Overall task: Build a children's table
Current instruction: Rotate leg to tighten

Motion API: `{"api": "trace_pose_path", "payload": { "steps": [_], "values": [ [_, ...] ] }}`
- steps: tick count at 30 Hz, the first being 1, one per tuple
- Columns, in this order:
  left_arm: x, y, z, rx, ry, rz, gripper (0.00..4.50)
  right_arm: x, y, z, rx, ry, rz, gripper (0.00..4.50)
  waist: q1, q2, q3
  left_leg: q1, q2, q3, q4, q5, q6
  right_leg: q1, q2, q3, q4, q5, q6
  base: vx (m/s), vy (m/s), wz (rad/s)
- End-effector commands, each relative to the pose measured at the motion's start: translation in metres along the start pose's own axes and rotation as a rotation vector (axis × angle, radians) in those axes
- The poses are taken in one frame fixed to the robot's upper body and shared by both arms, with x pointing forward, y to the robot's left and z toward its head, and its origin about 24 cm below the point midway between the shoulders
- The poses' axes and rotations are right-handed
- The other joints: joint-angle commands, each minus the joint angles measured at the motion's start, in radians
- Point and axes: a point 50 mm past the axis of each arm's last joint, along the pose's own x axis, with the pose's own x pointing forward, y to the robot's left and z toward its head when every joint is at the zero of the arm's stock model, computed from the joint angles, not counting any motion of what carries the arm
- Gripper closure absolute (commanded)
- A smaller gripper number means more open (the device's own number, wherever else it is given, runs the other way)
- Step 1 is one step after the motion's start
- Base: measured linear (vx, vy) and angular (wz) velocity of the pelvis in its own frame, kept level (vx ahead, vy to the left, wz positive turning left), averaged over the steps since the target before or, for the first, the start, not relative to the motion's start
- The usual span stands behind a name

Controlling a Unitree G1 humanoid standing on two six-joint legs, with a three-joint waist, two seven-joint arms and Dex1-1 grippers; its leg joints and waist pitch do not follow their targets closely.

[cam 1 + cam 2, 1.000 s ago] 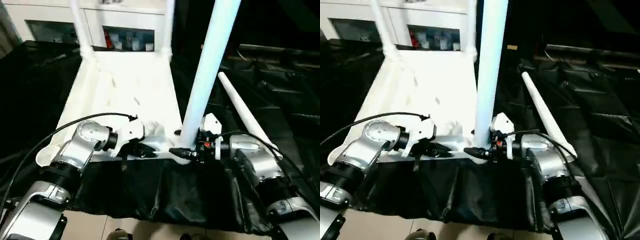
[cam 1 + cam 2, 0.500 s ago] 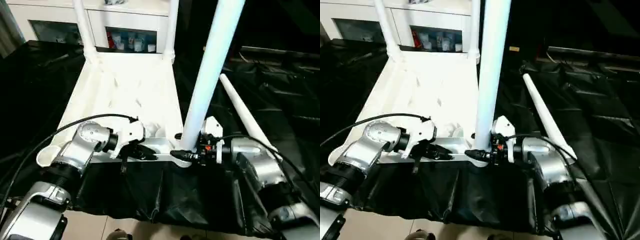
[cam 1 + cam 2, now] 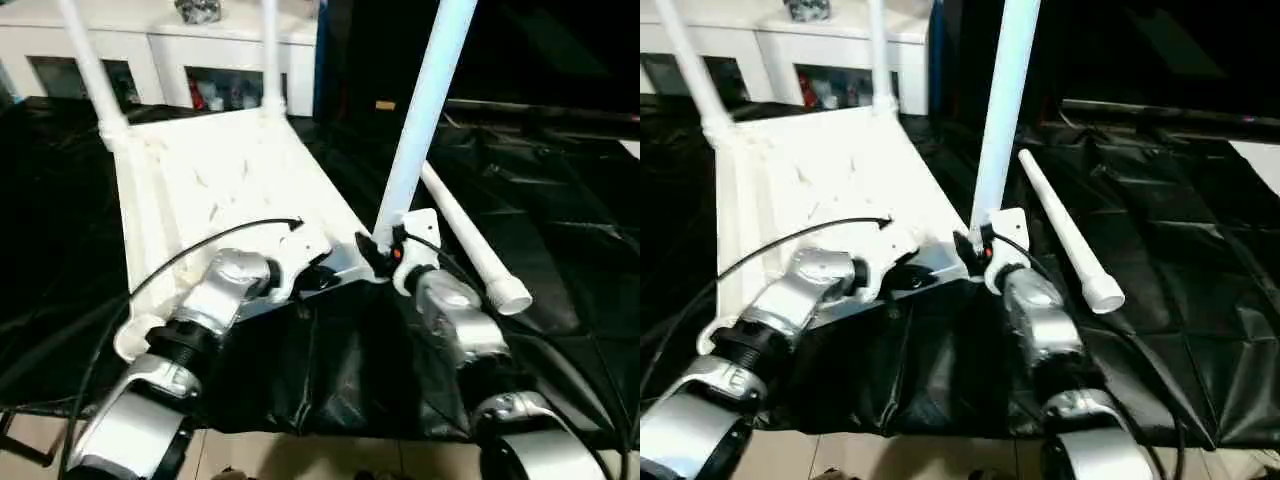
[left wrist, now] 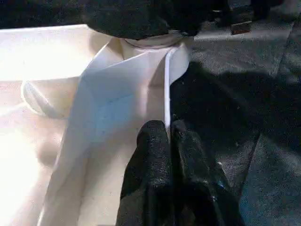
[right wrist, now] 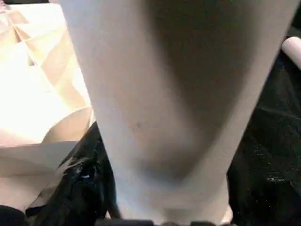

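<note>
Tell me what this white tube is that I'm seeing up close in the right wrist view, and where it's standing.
Observer: It is a table leg, upright at the near right corner of the upturned tabletop, with the right gripper closed around its base.
Operator: What is the left arm doing?
Observer: The left gripper is shut on the tabletop's near rim, beside that corner.
Operator: Where are the other legs?
Observer: Two far legs stand in the far corners, and one loose leg lies on the black sheet to the right.
</note>
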Motion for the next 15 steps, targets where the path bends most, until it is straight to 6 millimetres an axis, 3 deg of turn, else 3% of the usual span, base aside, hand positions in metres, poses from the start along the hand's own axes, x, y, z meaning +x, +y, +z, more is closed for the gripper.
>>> {"api": "trace_pose_path", "payload": {
  "steps": [1, 6, 8, 11, 15],
  "values": [
    [0.013, -0.01, 0.016, 0.067, -0.031, -0.032, 4.5, 0.006, 0.034, -0.008, 0.003, 0.029, 0.134, 1.22, -0.001, 0.011, -0.061, 0.019, 0.024, -0.02, -0.079, -0.441, -0.005, 0.027, -0.062, 0.038, -0.097, -0.515, -0.113, 0.0, 0.0, 0.0],
    [0.005, -0.008, 0.015, 0.102, -0.075, -0.063, 4.5, 0.006, 0.031, 0.0, -0.008, -0.033, 0.169, 0.83, 0.001, 0.01, -0.064, 0.015, 0.025, -0.019, -0.08, -0.417, 0.006, 0.03, -0.063, 0.042, -0.093, -0.489, -0.126, 0.0, 0.0, 0.0],
    [0.001, -0.007, 0.014, 0.089, -0.097, -0.086, 4.5, 0.004, 0.028, 0.003, -0.051, -0.051, 0.207, 0.6, 0.002, 0.012, -0.068, 0.009, 0.027, -0.017, -0.082, -0.388, 0.007, 0.034, -0.062, 0.047, -0.083, -0.422, -0.146, 0.0, 0.0, 0.0],
    [-0.009, -0.006, 0.009, 0.1, -0.118, -0.153, 4.5, -0.005, 0.022, 0.005, -0.098, -0.065, 0.336, 0.6, 0.005, 0.01, -0.07, 0.004, 0.028, -0.013, -0.081, -0.353, 0.023, 0.04, -0.061, 0.051, -0.074, -0.356, -0.175, 0.0, 0.0, 0.0],
    [-0.019, -0.007, 0.004, 0.094, -0.13, -0.233, 4.5, -0.015, 0.012, 0.004, -0.153, -0.048, 0.456, 0.6, 0.015, 0.01, -0.074, 0.009, 0.031, -0.005, -0.076, -0.315, 0.037, 0.037, -0.06, 0.057, -0.066, -0.296, -0.211, 0.0, 0.0, 0.0]
  ]
}}
